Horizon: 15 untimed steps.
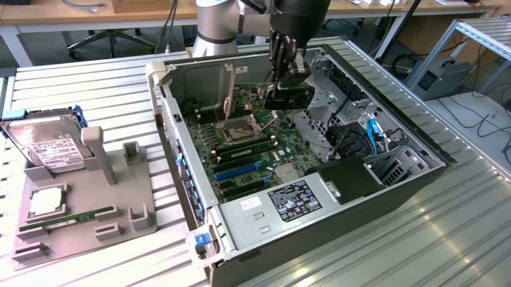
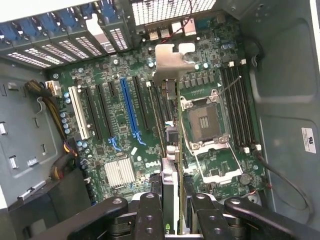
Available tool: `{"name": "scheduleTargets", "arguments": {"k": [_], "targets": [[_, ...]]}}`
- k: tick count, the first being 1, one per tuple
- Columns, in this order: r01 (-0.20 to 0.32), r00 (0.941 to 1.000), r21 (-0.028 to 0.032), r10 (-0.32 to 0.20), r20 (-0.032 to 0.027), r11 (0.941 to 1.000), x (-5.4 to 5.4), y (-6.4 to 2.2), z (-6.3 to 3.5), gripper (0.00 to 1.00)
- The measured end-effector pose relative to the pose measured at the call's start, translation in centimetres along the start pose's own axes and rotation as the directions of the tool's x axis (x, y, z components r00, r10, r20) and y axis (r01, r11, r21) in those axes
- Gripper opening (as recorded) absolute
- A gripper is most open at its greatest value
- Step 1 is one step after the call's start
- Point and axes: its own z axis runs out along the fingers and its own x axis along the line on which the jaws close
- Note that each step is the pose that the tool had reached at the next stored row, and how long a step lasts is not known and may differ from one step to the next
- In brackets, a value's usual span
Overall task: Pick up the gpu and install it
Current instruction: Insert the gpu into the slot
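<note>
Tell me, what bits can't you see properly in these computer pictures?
- Wrist view: the gpu is edge-on, so its flat faces are hidden.
- Wrist view: the pincer is cut off by the picture's edge.
- Exterior view: the writing on the hard drive label is too small to read.

Colours on my remote feed

The gpu (image 2: pixel 172 165) in my black pincer (image 2: pixel 174 210) looks dark, with a silver bracket (image 2: pixel 167 62). The motherboard (image 2: pixel 220 165) is green, striped by one blue slot (image 2: pixel 129 105), one white slot (image 2: pixel 80 120) and several black ones. The hard drive (image 1: pixel 48 149) is silver with a white label, and the surface (image 1: pixel 415 239) is ribbed pale grey.
</note>
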Motion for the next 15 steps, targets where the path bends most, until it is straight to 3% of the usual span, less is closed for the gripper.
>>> {"name": "scheduleTargets", "arguments": {"k": [15], "targets": [[0.083,0.9966,-0.0025,-0.083,0.0016,0.9966,0.0,0.0,0.02,0.27]]}}
